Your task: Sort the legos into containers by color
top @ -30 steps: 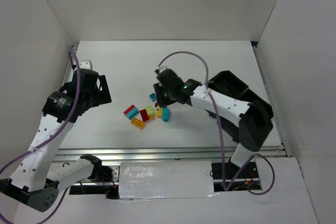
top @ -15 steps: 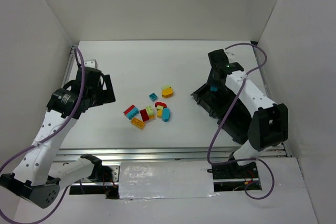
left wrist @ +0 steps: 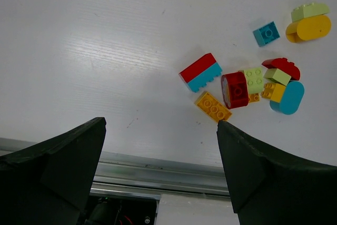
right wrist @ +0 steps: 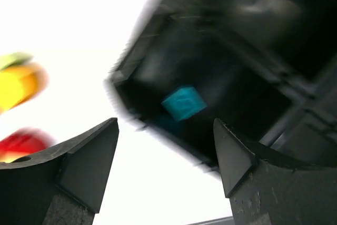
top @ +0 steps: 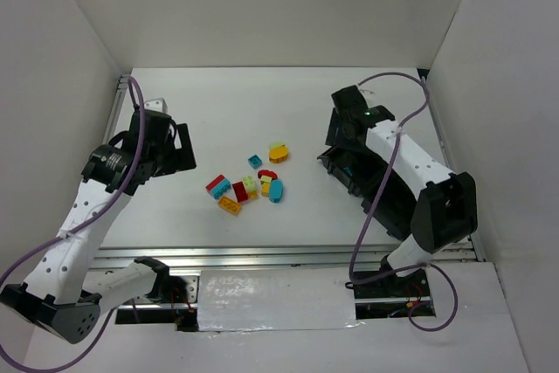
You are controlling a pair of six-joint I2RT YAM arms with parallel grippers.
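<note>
Several legos (top: 253, 183) lie in a loose pile mid-table: a red-on-cyan brick (left wrist: 200, 71), a red brick (left wrist: 234, 89), a flat orange one (left wrist: 213, 107), a small cyan one (left wrist: 266, 33), and a yellow rounded one with a lime cap (left wrist: 308, 27). The black tray (top: 342, 172) stands to the right of the pile. My right gripper (top: 341, 141) hangs open over the tray's left corner. In the right wrist view a cyan brick (right wrist: 183, 103) lies loose in a compartment (right wrist: 226, 67), beyond the open right gripper (right wrist: 164, 125). My left gripper (left wrist: 160, 123) is open and holds nothing, to the left of the pile.
White walls close in the table on the left, back and right. A metal rail (left wrist: 158, 172) runs along the near edge. A purple cable loops over each arm. The right arm's links cover much of the tray in the top view.
My right gripper swung from the pile to the tray with a cyan brick, then opened; the brick now lies in the compartment. The left gripper shifted slightly right.
</note>
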